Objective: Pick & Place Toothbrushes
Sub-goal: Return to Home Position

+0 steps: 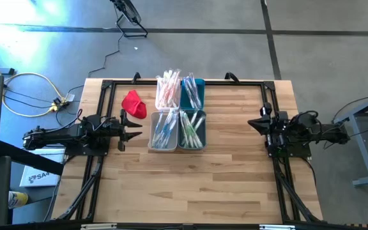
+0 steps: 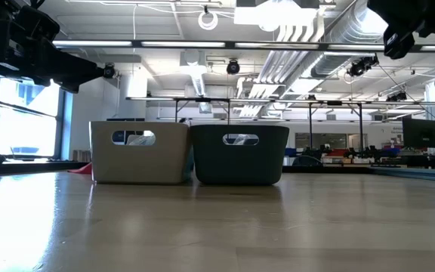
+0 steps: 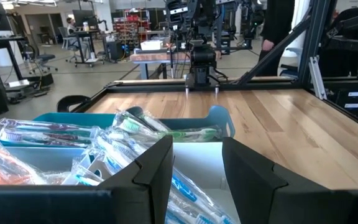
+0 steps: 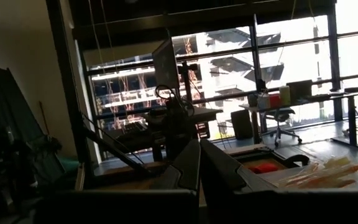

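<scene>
Now four bins (image 1: 163,147) stand two by two toward the bench's (image 1: 222,185) twelve o'clock edge, each holding wrapped toothbrushes (image 1: 167,89). One red cloth (image 1: 133,103) lies at their nine o'clock. Left tool (image 1: 136,126), fingers spread and empty, waits at nine; right tool (image 1: 252,123), pinched together and empty, at three.

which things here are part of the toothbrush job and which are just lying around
Job: wrapped toothbrushes in the four bins; left gripper, open, beside them; right gripper, shut, at the table's right.
Lying about: red cloth left of the bins; cables on the floor.
</scene>
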### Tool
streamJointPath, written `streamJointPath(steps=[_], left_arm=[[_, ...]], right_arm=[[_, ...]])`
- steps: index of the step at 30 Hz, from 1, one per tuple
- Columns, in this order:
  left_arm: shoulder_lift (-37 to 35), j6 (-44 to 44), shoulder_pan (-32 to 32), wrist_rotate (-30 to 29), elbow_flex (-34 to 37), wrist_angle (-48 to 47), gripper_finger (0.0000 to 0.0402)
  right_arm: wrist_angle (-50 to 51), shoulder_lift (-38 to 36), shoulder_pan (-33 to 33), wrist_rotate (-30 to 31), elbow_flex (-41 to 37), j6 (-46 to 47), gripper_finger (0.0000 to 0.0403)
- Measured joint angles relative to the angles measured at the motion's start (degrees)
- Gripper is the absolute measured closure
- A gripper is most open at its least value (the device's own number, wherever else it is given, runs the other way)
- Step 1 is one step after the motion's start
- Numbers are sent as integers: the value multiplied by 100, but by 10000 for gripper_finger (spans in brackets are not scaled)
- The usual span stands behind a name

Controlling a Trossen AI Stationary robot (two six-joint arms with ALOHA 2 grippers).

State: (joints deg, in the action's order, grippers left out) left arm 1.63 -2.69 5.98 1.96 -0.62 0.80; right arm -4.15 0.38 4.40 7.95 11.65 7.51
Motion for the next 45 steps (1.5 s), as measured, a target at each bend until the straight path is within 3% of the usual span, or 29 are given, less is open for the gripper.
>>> streamJointPath(steps=[5, 12, 30, 45], left_arm=[[0, -1, 0, -2, 0, 0, 265], [0, -1, -1, -5, 0, 0, 265], [0, 0, 0, -13, 0, -2, 265], [0, -1, -1, -9, 0, -2, 265]], right_arm=[[345, 0, -2, 374, 4, 43, 401], [464, 34, -2, 327, -163, 249, 401], [-1284, 23, -1, 195, -1115, 285, 401], [-518, 26, -1, 32, -1120, 504, 400]])
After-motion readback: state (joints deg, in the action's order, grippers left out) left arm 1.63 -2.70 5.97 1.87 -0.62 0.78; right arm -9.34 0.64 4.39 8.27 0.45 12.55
